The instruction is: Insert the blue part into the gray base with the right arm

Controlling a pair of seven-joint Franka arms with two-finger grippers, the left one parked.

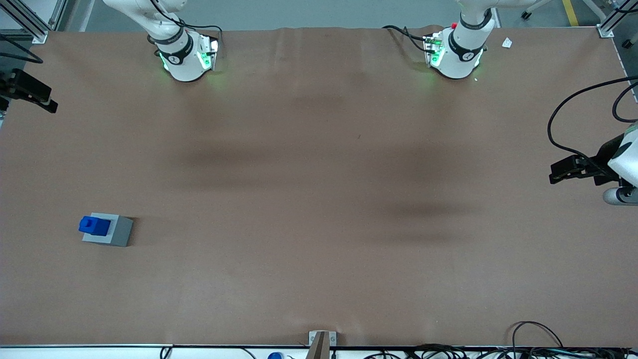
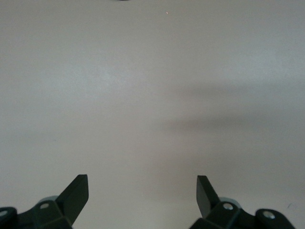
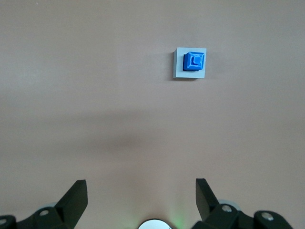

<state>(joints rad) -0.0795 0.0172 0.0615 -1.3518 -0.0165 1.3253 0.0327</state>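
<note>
The blue part (image 1: 94, 225) stands upright on the top face of the gray base (image 1: 119, 233), toward one edge of it, with its stepped top sticking out. How deep it sits I cannot tell. Both stand on the brown table at the working arm's end, near the front camera. In the right wrist view the blue part (image 3: 194, 62) and the gray base (image 3: 178, 67) show from high above. My right gripper (image 3: 141, 185) is open and empty, far from them. In the front view it (image 1: 47, 102) hangs at the table's edge, farther from the camera than the base.
The two white arm bases (image 1: 184, 57) (image 1: 456, 55) stand at the table's back edge. A small white scrap (image 1: 507, 43) lies near the parked arm's base. A metal bracket (image 1: 321, 344) and cables (image 1: 538, 344) sit at the front edge.
</note>
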